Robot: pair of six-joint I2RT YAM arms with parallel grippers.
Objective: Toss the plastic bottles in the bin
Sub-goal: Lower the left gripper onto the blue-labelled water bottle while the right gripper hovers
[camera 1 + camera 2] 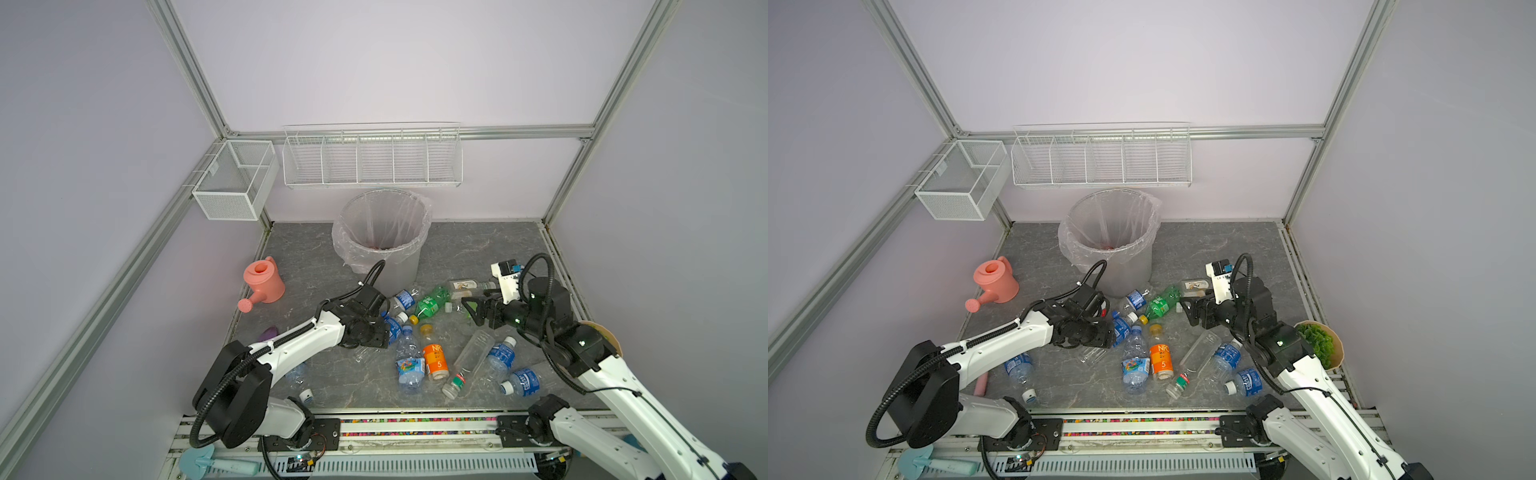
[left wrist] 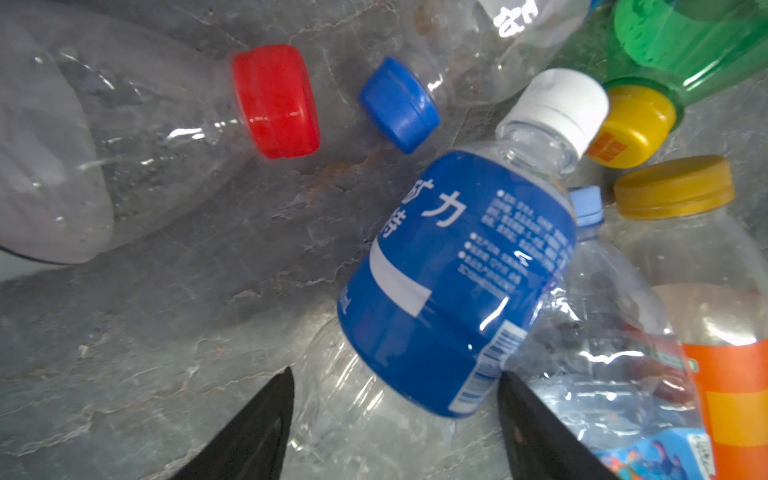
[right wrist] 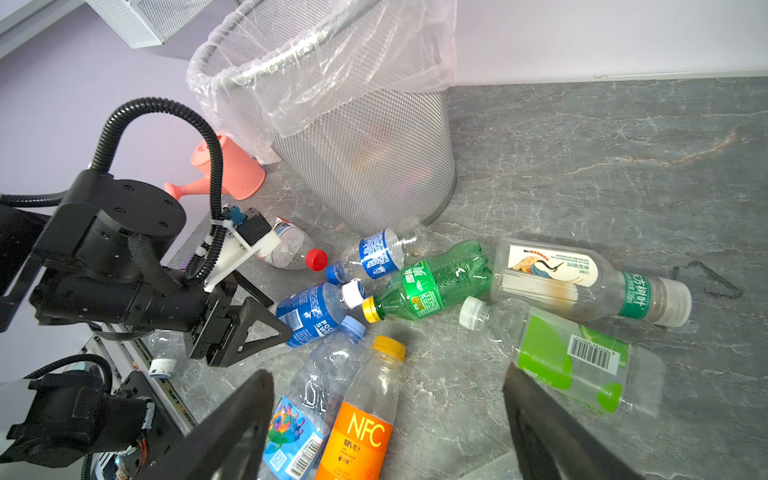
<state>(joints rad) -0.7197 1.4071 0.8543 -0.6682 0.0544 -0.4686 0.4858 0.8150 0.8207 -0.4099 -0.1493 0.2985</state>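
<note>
Several plastic bottles lie on the grey floor in front of the bin [image 1: 399, 270] [image 3: 365, 166]. My left gripper [image 1: 385, 328] [image 2: 395, 372] is low, with open jaws on either side of the base of a blue-labelled, white-capped bottle [image 1: 394, 326] [image 2: 453, 282]. One finger [image 2: 536, 428] is at the barcode edge and the other finger [image 2: 266, 424] stands clear of it. My right gripper [image 1: 471, 309] [image 3: 388, 415] hangs open and empty above the orange NFC bottle [image 3: 365, 432] [image 1: 435, 359]. A green bottle [image 1: 432, 303] lies between the two grippers.
A pink watering can [image 1: 264, 282] stands left of the bin. White wire baskets [image 1: 237, 178] [image 1: 372, 158] hang on the walls. A potted green plant [image 1: 1320, 345] sits behind the right arm. More bottles [image 1: 521, 380] lie by the front rail.
</note>
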